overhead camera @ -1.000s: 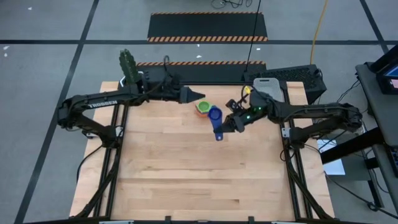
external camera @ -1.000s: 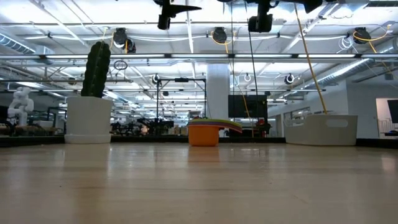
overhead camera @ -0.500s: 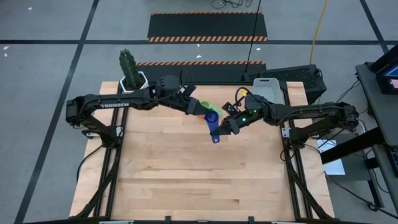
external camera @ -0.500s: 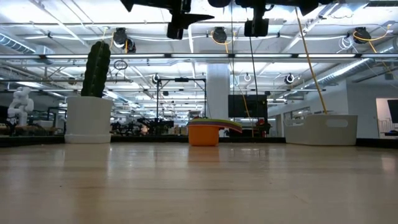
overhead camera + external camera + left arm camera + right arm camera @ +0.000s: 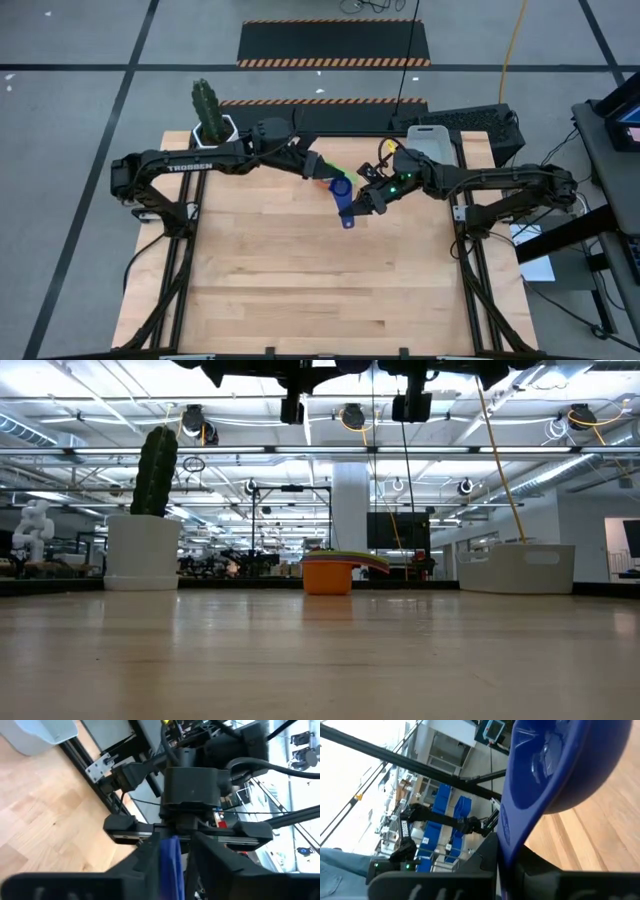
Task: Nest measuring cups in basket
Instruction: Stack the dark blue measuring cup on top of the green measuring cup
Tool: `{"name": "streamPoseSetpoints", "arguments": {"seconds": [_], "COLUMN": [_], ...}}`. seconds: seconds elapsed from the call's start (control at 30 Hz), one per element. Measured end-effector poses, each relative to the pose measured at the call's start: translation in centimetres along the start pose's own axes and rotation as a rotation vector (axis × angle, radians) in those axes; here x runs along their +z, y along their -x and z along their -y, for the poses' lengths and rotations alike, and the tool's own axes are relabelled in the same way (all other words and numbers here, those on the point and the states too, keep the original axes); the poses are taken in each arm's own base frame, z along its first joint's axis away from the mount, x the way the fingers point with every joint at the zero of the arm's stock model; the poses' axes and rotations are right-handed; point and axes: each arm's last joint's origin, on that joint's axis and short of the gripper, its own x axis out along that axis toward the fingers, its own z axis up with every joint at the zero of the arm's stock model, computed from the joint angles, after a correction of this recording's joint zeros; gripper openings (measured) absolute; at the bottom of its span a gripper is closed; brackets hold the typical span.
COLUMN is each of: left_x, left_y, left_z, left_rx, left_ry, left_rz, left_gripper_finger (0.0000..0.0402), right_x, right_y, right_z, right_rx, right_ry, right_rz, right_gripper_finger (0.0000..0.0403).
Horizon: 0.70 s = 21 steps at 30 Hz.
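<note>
The dark blue measuring cup (image 5: 343, 190) hangs in the air over the far middle of the table. My right gripper (image 5: 362, 202) is shut on it from the right. My left gripper (image 5: 330, 178) reaches in from the left and is closing on the same cup (image 5: 171, 865). Below them, a stack of nested cups (image 5: 330, 573) stands on the table on its orange bottom bowl, its coloured handles fanned out to one side. The pale grey basket (image 5: 432, 140) rests on the table at the far right. My left gripper has the dark blue cup's bowl end (image 5: 170, 870) between its two fingers; the cup shows edge-on there. The fingers reach in about level from the table's left. The cup is clear of the table. Which part of the bowl they meet, I cannot tell. My right gripper pinches the cup's flat handle (image 5: 506, 855) between its two fingers, coming about level from the table's right. The bowl (image 5: 555, 760) sticks out beyond the fingertips. The cup is lifted clear of the table.
A white pot with a cactus (image 5: 210, 125) stands at the far left corner. The basket (image 5: 515, 568) sits close to the right arm's base. The near half of the wooden table (image 5: 320, 290) holds nothing.
My left gripper has moved toward the table's near edge and down a little, to the dark blue cup held by my right gripper. It has rolled slightly and is closing its fingers on the cup. The cup and the stack have stayed where they were.
</note>
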Motion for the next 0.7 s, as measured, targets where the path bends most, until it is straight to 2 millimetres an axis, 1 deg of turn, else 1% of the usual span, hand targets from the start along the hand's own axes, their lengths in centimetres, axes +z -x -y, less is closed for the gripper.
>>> {"name": "streamPoseSetpoints", "arguments": {"seconds": [0.2,0.23,0.4,0.47,0.57,0.7], "left_x": [0.0,0.0,0.2,0.2,0.3,0.5], "left_y": [-0.1,-0.1,0.1,0.1,0.2,0.3], "left_z": [-0.1,-0.1,-0.1,-0.1,-0.1,-0.3], "left_rx": [0.004,0.001,-0.003,-0.002,-0.008,-0.007], "left_ry": [-0.043,-0.050,-0.071,-0.075,-0.094,-0.099], "left_rz": [0.001,0.000,0.003,0.005,0.001,-0.008], "left_gripper_finger": [0.0020,0.0013,0.0023,0.0021,0.0008,0.0008], "right_x": [0.2,0.2,0.3,0.4,0.7,1.1], "right_y": [0.2,0.2,0.2,0.3,0.5,0.7], "right_z": [0.2,0.2,0.2,0.3,0.4,0.6], "right_rx": [0.002,-0.002,-0.005,-0.008,-0.016,-0.022], "right_ry": [0.009,0.009,0.016,0.014,0.011,0.006], "right_rz": [-0.007,-0.007,0.003,0.009,0.024,0.051], "right_gripper_finger": [0.0000,0.0000,0.0001,0.0006,0.0021,0.0050]}}
